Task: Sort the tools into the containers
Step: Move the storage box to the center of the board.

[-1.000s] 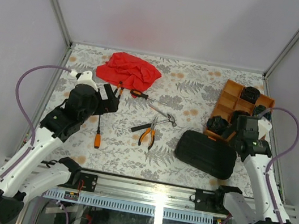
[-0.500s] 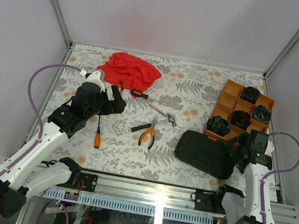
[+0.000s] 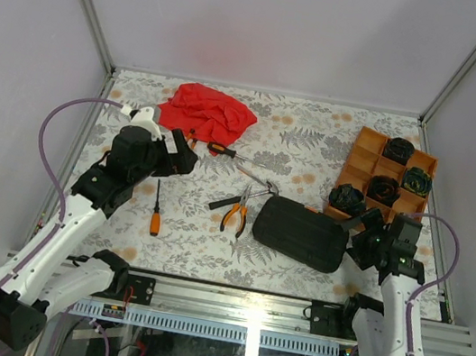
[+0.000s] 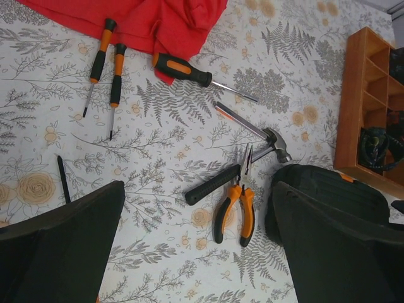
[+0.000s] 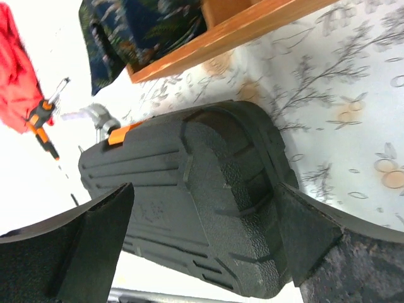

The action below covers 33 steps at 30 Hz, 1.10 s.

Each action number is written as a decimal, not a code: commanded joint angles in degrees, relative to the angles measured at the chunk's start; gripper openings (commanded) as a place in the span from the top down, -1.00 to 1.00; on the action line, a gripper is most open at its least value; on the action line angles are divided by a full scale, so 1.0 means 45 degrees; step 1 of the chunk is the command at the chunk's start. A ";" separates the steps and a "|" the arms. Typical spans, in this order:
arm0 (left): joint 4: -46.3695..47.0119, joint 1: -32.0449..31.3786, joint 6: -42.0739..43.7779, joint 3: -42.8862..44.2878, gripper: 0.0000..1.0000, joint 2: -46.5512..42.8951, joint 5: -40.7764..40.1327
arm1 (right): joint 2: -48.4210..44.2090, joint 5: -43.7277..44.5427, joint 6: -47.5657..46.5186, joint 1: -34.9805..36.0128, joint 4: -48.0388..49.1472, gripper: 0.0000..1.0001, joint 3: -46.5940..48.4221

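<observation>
Tool case: black ribbed plastic clamshell tool case (image 3: 300, 232), shut, lying flat on the floral worktop (image 3: 316, 145), lower centre-right of the top view; small orange latch (image 5: 123, 134) on its far edge.
Tray: orange tray with square compartments (image 3: 361, 162), upper right of the top view, just beyond the case's right end.
Coils: dark round coiled bundles (image 3: 383, 190), four, all at the tray; greenish bundle (image 3: 417, 181) at the tray's right side, one bundle at its lower-left end, near the case.
Hammer: black-handled steel hammer (image 3: 249, 196), centre, lying diagonally, head just beside the case's upper-left corner.
Pliers: orange-handled pliers (image 3: 233, 217), centre, nose resting against or over the hammer handle, handles toward the bottom of the frame.
Big screwdriver: thick orange-and-black-handled screwdriver (image 3: 224, 151), just below the cloth, handle end touching the cloth edge in the left wrist view.
Slim screwdrivers: two thin orange-and-black screwdrivers (image 4: 108, 63), side by side, upper left of the left wrist view, handle ends on the cloth.
Lone screwdriver: thin orange-handled screwdriver (image 3: 157, 210), left of centre, apart from the rest.
Cloth: crumpled red cloth (image 3: 206, 109), upper left of the worktop.
Left fingers: left fingers (image 3: 183, 154) spread wide, nothing held, above the worktop near the cloth's lower-left edge.
Right fingers: right fingers (image 3: 362, 235) spread wide, low at the case's right end, which sits between them in the right wrist view; contact with the case cannot be told, nothing lifted.
</observation>
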 commanded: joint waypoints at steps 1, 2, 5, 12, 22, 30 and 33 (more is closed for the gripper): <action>0.0993 0.0232 0.0168 -0.0012 -1.00 -0.0255 0.0760 | -0.0311 -0.0971 0.0918 0.1205 0.0925 -0.93 -0.0064; 0.1101 0.0263 0.0129 -0.0058 -1.00 -0.0278 0.0933 | -0.0317 -0.0635 0.1125 0.1824 0.1032 -0.92 -0.0062; 0.1253 0.0380 0.0023 -0.0097 -1.00 -0.0146 0.1499 | -0.0088 0.0482 0.1893 0.3915 0.1443 -0.90 -0.0075; 0.1412 0.0531 -0.0433 -0.0154 -1.00 0.0081 0.1906 | 0.0864 0.1998 0.3116 0.7261 0.2962 -0.85 -0.0259; 0.1125 0.0959 -0.0985 -0.0271 -1.00 -0.0053 0.1373 | 0.3107 0.3958 0.0803 1.0826 0.3256 -0.86 0.1469; 0.0387 0.0956 -0.1042 -0.0509 -0.99 -0.0432 0.0722 | 0.2254 0.6894 -0.2524 1.0827 0.1901 -0.99 0.2278; 0.0223 0.0940 -0.1111 -0.0754 -0.99 -0.0544 0.0722 | 0.2425 0.6409 -0.3614 1.0828 0.2873 -0.99 0.2535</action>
